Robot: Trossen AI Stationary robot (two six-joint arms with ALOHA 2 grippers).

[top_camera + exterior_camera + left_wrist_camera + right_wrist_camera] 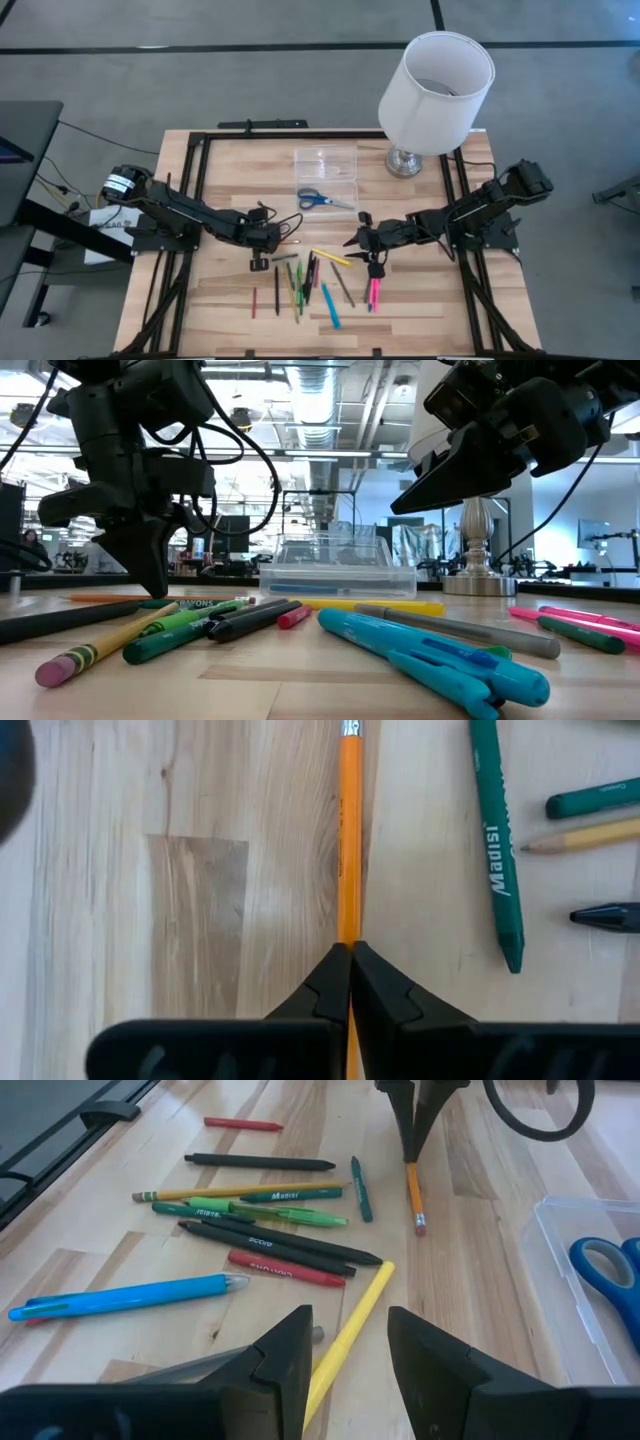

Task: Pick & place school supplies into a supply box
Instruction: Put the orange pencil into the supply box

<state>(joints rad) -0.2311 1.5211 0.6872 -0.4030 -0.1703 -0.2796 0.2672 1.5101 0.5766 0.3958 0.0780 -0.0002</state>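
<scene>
My left gripper (270,243) points down at the table and is shut just over an orange pencil (348,840). My right gripper (348,1325) is open and hovers above a yellow marker (350,1330) without touching it. Between the arms, pencils, pens and crayons (300,280) lie flat on the wood: green, black, red and blue ones, and pink markers (373,290). The clear supply box (325,165) stands open at the far side, with the blue-handled scissors (322,199) lying in it. My left gripper has the orange pencil's shaft (348,925) under its two closed fingers (385,990), which come from above. The pencil runs out from under the fingertips toward its eraser end (420,1228). It lies level on the table (413,1195).
A white lampshade lamp (435,95) stands at the table's far right corner, beside the box. A black frame (200,170) runs around the tabletop. Bare wood (230,300) lies left of the pile.
</scene>
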